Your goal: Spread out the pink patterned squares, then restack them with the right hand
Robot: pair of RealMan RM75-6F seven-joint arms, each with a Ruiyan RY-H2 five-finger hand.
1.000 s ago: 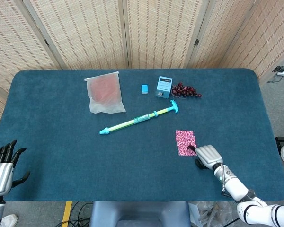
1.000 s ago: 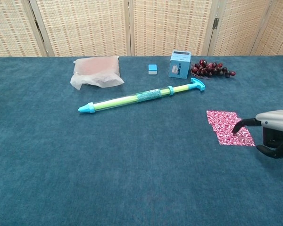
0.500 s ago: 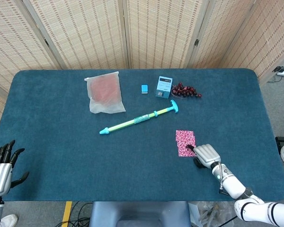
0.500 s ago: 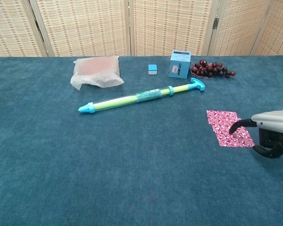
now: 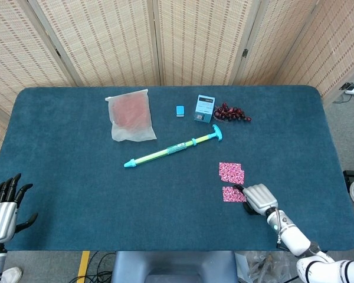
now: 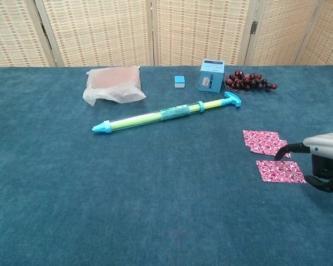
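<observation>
Squares, pink patterned, three lying on the bench, two overlapping and one apart: we note the near square [image 5: 233, 194] touching our right hand's [image 5: 258, 198] fingertip (nothing gripped, fingers curled), the far two squares just beyond, left hand [image 5: 5, 203] spread idle.

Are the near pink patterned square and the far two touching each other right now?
Apart. The head view shows a strip of blue table cloth between the far two pink squares and the near pink square; the chest view shows the same gap.

Three pink patterned squares [image 5: 232, 173] [image 5: 233, 194], flat, two overlapping and one just apart
</observation>
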